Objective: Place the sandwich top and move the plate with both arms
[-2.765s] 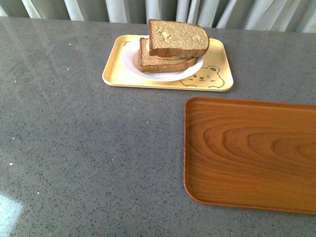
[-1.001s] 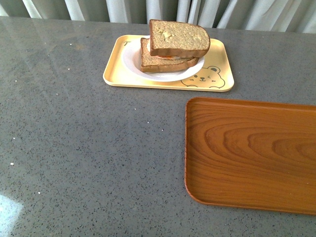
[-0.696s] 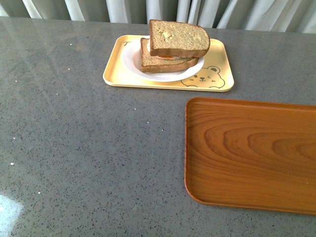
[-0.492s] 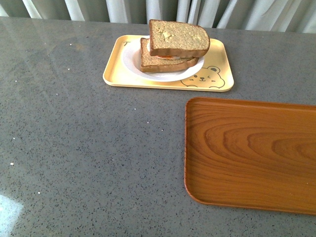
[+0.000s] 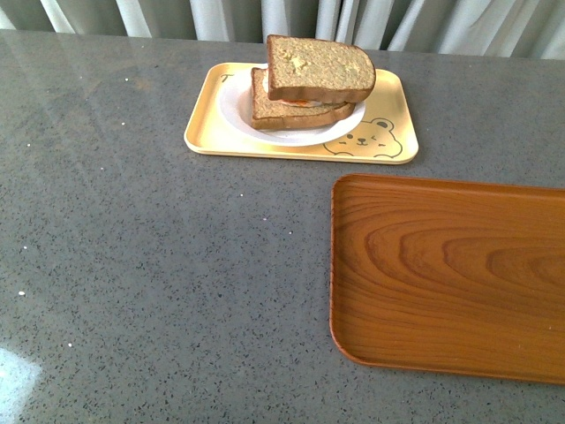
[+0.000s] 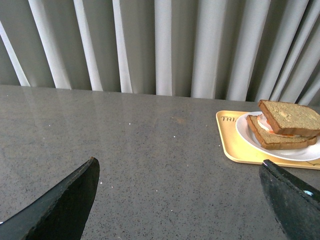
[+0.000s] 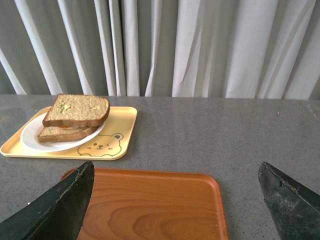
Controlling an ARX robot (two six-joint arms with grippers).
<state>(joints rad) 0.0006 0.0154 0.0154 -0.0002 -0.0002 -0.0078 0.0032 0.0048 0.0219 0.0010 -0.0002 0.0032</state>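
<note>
The sandwich top (image 5: 318,67), a brown bread slice, lies on a lower slice with filling on the white plate (image 5: 237,110). The plate sits on the yellow bear-printed tray (image 5: 207,132) at the far middle of the table. Neither arm shows in the front view. My left gripper (image 6: 177,200) is open and empty above bare table, with the sandwich top (image 6: 290,116) and plate (image 6: 245,131) ahead of it to one side. My right gripper (image 7: 175,200) is open and empty above the wooden tray (image 7: 150,210); the sandwich top (image 7: 77,109) and plate (image 7: 35,143) lie beyond it.
A large wooden tray (image 5: 450,274) lies at the near right of the grey speckled table (image 5: 159,265). Grey-white curtains (image 5: 291,16) hang behind the table's far edge.
The front view has shifted very slightly since the earliest frame. The sandwich, plate and trays have not moved.
</note>
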